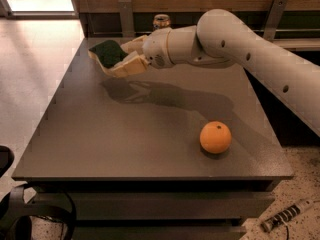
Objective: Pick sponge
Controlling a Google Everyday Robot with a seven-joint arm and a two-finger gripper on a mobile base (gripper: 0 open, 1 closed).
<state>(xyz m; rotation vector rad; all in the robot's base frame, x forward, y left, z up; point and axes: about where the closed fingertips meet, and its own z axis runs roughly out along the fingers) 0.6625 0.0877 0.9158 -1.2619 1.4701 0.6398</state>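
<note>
A dark grey desk [150, 149] is seen from above and in front, with a pale floor on its left side. An orange [215, 137] rests on the desk toward the near right corner, well apart from everything else. A drink can [161, 21] stands at the far edge, just behind the robot's wrist and partly hidden by it. On the floor, a ribbed tool [287, 215] lies at the lower right and dark cabling [30, 219] is seen at the lower left. The thick white arm [250, 49] reaches in from the right across the back half of the desk, so part of the far edge is covered by it. Nothing stands between the claw and the orange.

The claw [117, 59] is placed over the far left part of the desk, pointing left. The sponge [108, 52] is gripped in it: the dark green top is shown facing up, with one pale finger pressed in behind it and the other along its near side, so the fingers are closed in to the width of the sponge. From the broad shadow [150, 94] cast on the desk below, the sponge appears to be held clear of the surface, though the gap itself cannot be made out with certainty.
</note>
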